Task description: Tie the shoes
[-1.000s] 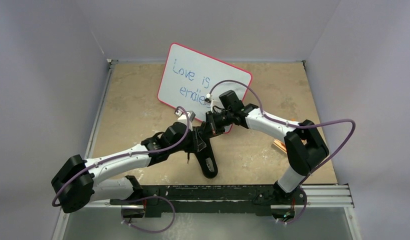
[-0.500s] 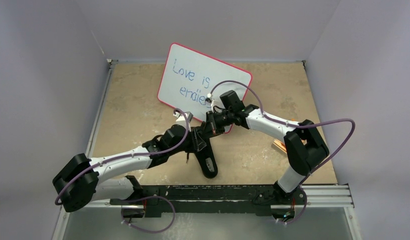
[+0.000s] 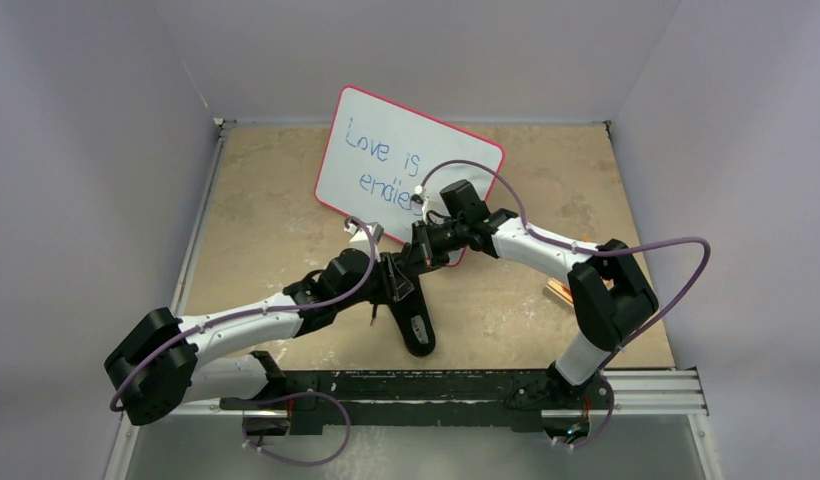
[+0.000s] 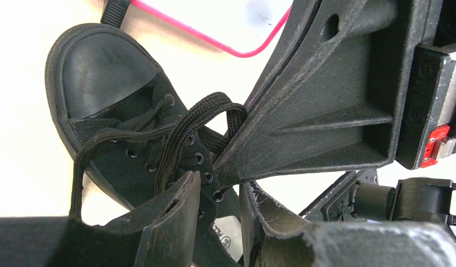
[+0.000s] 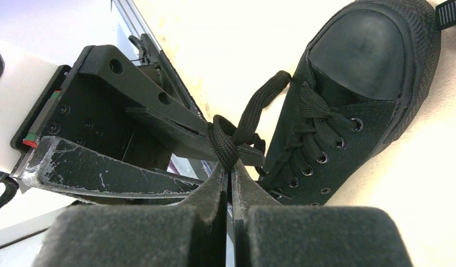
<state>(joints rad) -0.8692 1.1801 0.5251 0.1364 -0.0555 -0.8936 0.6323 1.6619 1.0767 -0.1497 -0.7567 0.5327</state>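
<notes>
Near the front middle of the table (image 3: pixel 266 220), the shoe (image 3: pixel 418 333) lies toe toward the whiteboard (image 3: pixel 406 160), with both arms crowded over it. The right gripper (image 5: pixel 230 178) is pinched tight on a loop of lace (image 4: pixel 184 125) lifted off the eyelets. The left gripper (image 4: pixel 220 200) sits just beside it, its 2 fingers a narrow gap apart and holding nothing visible. Nothing pins the shoe, so a hard pull would likely drag it rather than tighten. The thin lace could slip out and collapse the loop. The tips may also collide.
</notes>
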